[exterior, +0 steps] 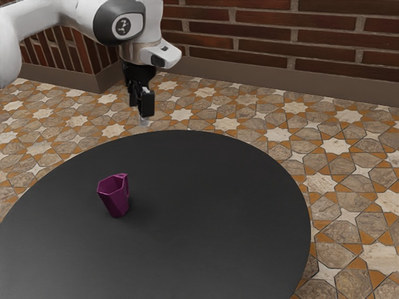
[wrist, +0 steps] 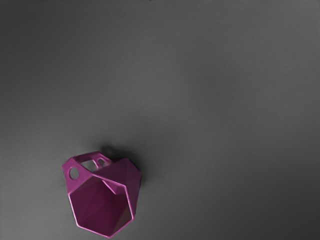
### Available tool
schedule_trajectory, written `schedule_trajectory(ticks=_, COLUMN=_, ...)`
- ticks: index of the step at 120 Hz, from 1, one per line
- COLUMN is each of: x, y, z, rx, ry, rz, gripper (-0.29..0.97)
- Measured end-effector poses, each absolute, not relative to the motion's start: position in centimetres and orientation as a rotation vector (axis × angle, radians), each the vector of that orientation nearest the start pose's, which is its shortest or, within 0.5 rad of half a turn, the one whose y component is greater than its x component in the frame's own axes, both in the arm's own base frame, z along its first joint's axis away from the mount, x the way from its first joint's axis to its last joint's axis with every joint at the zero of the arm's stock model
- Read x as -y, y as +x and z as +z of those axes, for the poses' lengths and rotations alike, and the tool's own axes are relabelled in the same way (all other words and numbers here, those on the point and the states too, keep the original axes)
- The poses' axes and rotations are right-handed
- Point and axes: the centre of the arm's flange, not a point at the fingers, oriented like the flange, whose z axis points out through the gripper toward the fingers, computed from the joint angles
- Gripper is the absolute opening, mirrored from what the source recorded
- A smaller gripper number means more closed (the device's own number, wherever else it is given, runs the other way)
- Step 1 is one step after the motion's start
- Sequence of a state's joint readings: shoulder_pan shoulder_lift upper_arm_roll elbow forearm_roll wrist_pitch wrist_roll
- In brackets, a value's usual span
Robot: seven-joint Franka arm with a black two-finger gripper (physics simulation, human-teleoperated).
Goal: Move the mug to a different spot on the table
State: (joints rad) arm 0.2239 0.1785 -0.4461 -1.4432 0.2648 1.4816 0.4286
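Nothing of the move is done yet: the purple mug point(exterior: 114, 194) stands upright on the dark bench point(exterior: 218, 205), untouched, while the gripper point(exterior: 141, 111) hangs well above the mug, empty, jaws seemingly slightly apart.
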Motion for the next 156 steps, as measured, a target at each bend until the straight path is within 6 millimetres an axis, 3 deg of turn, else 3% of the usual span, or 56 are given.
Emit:
schedule_trajectory(ticks=12, x=7.6, y=59.9, z=57.1, rx=-0.983, ry=-2.802, rz=0.217, gripper=0.68)
schedule_trajectory(ticks=24, x=6.7, y=61.3, z=54.4, rx=-1.020, ry=-2.811, rz=0.265, gripper=0.68)
schedule_trajectory(ticks=43, x=2.7, y=63.1, z=49.5, rx=-0.993, ry=-2.847, rz=0.374, gripper=0.68)
schedule_trajectory(ticks=56, x=1.3, y=63.7, z=46.3, rx=-0.994, ry=-2.901, rz=0.441, gripper=0.68)
schedule_trajectory(ticks=71, x=0.2, y=63.8, z=44.4, rx=-0.961, ry=-2.967, rz=0.455, gripper=0.68)
schedule_trajectory(ticks=97, x=-3.0, y=63.6, z=41.3, rx=-0.776, ry=-3.010, rz=0.467, gripper=0.68)
schedule_trajectory(ticks=112, x=-4.2, y=64.0, z=39.0, rx=-0.654, ry=-3.040, rz=0.462, gripper=0.68)
schedule_trajectory(ticks=141, x=-8.4, y=64.7, z=33.9, rx=-0.377, ry=-3.101, rz=0.479, gripper=0.68)
schedule_trajectory(ticks=156, x=-9.2, y=64.8, z=31.8, rx=-0.297, ry=-3.113, rz=0.497, gripper=0.68)
